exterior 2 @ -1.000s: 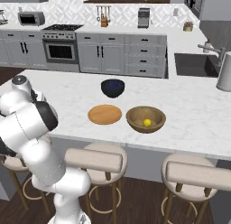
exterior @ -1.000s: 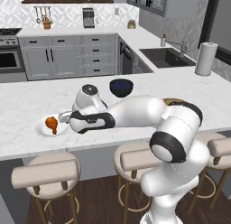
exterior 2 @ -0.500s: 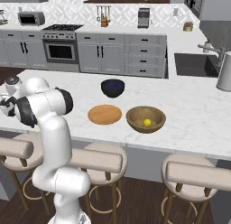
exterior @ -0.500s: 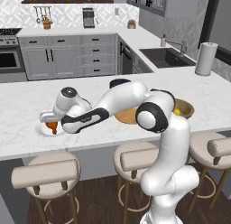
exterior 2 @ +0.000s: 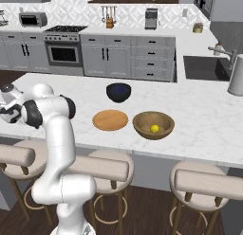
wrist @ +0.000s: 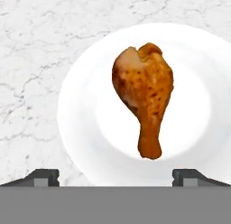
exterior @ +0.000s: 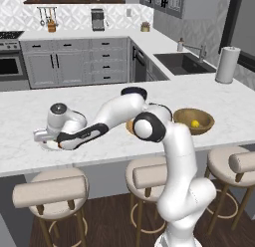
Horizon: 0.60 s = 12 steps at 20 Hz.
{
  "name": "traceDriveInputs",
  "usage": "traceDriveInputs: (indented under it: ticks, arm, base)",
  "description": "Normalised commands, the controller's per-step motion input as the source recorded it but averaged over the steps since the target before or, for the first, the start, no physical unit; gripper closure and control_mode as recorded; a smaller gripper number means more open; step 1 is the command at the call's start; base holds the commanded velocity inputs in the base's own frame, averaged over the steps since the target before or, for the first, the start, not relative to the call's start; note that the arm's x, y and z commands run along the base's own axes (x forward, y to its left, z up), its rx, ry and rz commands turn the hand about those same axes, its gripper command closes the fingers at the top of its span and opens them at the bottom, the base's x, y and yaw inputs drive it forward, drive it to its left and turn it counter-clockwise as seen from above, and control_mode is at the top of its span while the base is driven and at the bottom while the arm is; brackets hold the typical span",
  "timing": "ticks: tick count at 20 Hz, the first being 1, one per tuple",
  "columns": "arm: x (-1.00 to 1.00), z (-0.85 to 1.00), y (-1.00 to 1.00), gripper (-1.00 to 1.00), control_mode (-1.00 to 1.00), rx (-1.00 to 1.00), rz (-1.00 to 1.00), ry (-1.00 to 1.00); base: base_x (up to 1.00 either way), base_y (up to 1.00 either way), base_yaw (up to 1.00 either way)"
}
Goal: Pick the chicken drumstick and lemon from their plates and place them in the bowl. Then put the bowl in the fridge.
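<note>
Item, chicken drumstick [wrist: 143,94]: I see it in the hand view lying on the white plate [wrist: 85,128], meaty end toward the top of that view, thin bone toward the bottom; nothing touches it; from the left base view it is hidden behind the hand, and of the white plate [exterior: 48,145] I get a pale sliver under the wrist.

Item, gripper [wrist: 116,174]: I see two dark fingertips [wrist: 41,177] at the bottom of the hand view, set wide apart, one at each side of the plate's near rim; the jaws stand fully spread with nothing between them; the tips are cut by the lower edge, so I cannot tell how high they sit above the plate; in the right base view the hand is cut off at the left edge.

Item, lemon [exterior 2: 154,128]: it sits inside the wooden bowl [exterior 2: 142,127], near the middle; in the left base view the lemon [exterior: 195,123] shows as a small yellow spot in the bowl [exterior: 206,122].

Item, wooden plate [exterior 2: 110,120]: flat tan disc just beside the bowl on the marble counter [exterior 2: 209,120]; bare in the right base view; from the left base it is mostly hidden behind the arm's elbow.

Item, dark bowl [exterior 2: 118,92]: behind the wooden plate; its inside is too dark for me to read.

Item, fridge: I cannot make it out in any view.
</note>
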Motion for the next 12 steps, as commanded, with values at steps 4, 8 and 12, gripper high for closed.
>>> traceDriveInputs:
  ticks: [4,8,12]
  arm:
    - [0.39,0.00,-0.14,-1.00,-1.00,-0.07,0.00,0.13]
    - [0.22,0.00,-0.19,-1.00,-1.00,-0.04,0.00,0.11]
    - [0.20,-0.18,-0.17,-1.00,-1.00,-0.01,0.00,0.02]
  base:
    - [0.00,0.00,0.00]
    - [0.00,0.00,0.00]
    - [0.00,0.00,0.00]
